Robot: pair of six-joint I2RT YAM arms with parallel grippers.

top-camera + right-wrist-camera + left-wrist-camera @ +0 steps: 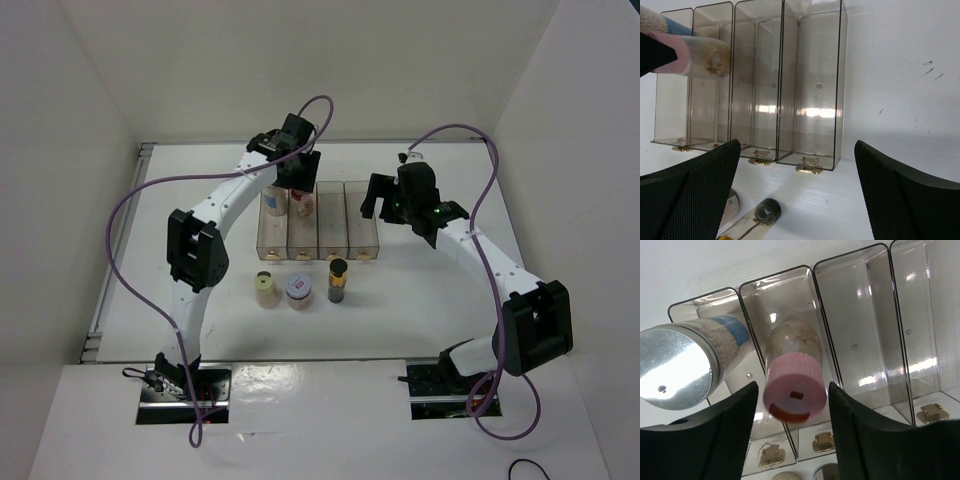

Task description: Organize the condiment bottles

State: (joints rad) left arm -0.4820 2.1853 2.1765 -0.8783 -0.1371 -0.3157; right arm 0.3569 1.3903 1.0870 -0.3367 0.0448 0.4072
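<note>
I am opening the left gripper (792, 390) on the pink-capped bottle (792, 372) at the rack's (900, 340) far edge. The right gripper (796, 147) is hanging wide open.

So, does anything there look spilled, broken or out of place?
Nothing stands out: no spill. The white bottle and pink bottle stand in the rack; the yellow bottle, red jar and dark bottle stand upright on the table before it.

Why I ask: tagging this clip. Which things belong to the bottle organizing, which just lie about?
Job: tall white bottle, pink-capped bottle, yellow-capped bottle, red-rimmed jar, black-capped bottle.
Also part of the job: clear four-compartment rack.
</note>
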